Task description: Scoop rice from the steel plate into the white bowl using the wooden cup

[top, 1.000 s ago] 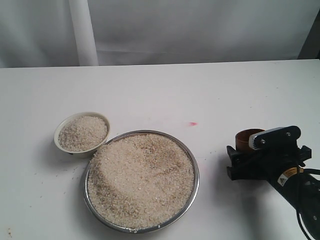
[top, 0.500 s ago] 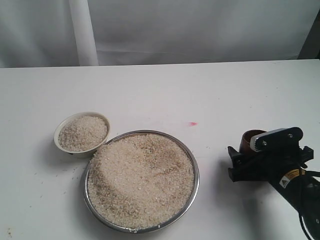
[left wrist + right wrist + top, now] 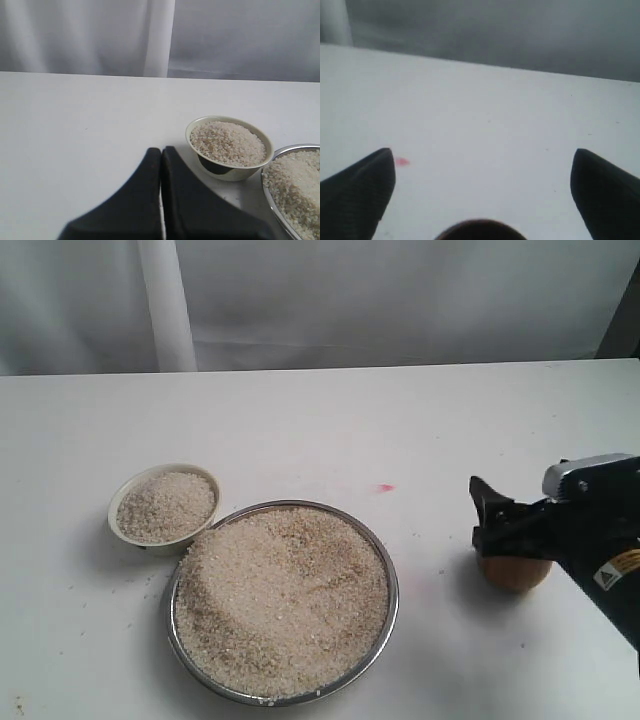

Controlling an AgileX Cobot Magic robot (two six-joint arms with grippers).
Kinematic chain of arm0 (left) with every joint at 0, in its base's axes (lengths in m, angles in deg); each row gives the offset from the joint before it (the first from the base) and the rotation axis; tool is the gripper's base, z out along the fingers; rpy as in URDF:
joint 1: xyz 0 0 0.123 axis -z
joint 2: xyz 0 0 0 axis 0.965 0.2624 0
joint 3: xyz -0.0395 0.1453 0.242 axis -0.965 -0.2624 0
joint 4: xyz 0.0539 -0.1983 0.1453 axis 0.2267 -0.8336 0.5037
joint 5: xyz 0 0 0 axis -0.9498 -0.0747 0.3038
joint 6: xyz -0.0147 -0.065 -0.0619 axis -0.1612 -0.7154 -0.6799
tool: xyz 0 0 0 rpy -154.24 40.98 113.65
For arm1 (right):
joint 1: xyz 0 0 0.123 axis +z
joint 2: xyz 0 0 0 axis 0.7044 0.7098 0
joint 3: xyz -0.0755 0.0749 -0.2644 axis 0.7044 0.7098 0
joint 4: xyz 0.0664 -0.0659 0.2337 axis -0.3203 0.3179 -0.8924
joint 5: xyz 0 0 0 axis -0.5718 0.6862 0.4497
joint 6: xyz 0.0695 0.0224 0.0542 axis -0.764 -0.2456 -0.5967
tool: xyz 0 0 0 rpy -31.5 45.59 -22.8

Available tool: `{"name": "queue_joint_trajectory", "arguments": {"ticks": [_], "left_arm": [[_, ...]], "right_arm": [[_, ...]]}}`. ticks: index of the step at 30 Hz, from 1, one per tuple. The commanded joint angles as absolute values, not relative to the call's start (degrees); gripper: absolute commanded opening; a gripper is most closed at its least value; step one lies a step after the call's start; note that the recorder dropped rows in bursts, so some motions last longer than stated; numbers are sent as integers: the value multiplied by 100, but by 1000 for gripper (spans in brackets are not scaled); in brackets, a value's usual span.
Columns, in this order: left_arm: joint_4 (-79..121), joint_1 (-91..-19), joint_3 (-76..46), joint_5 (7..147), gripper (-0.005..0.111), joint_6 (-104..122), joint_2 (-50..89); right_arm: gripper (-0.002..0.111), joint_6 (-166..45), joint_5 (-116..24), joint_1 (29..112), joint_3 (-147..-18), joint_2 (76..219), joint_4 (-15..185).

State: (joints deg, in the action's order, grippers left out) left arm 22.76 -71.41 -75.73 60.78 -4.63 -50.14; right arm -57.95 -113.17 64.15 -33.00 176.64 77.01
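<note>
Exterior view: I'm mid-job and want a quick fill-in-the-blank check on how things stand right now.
1. The white bowl is filled with ____.
2. In the exterior view, the wooden cup sits to the ____ of the steel plate.
3. The right hand, by the cup, has its jaws ____.
4. The left hand is ____.
Missing words: rice; right; open; shut.

We see the left hand, its two black fingers pressed together, well above the white surface. Just beyond it stands the white bowl, heaped with rice. Close beside the bowl, the rim of the steel plate, likewise holding grains, enters the frame. A grey curtain hangs behind.
</note>
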Motion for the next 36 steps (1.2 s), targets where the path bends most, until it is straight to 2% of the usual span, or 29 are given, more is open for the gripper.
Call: {"name": "queue_joint_trajectory", "arguments": {"ticks": [1,3,7,18,25,36], "left_arm": [[2249,-7117,-7556,6109,0,-499,-5031],[2249,-7117,-7556,6109,0,-499,-5031],[2249,-7117,-7556,6109,0,-499,-5031],[2249,-7117,-7556,6109,0,-472,-5031],[2249,-7117,-7556,6109,0,-492,-5031],[2249,-7117,-7556,6109,0,-492,-5031]], "right_arm": [[86,-6407,-10992,6421,-3288,16689,7723],[82,-6396,-10648,6421,-3288,16175,7723],[64,-6051,-9986,6421,-3288,15145,7759],[2,-5753,-8022,6421,-3288,12239,7956],[0,-5917,-6812,6421,-3288,10877,8180],[0,-6119,-6826,6421,-3288,10232,7003]]}}
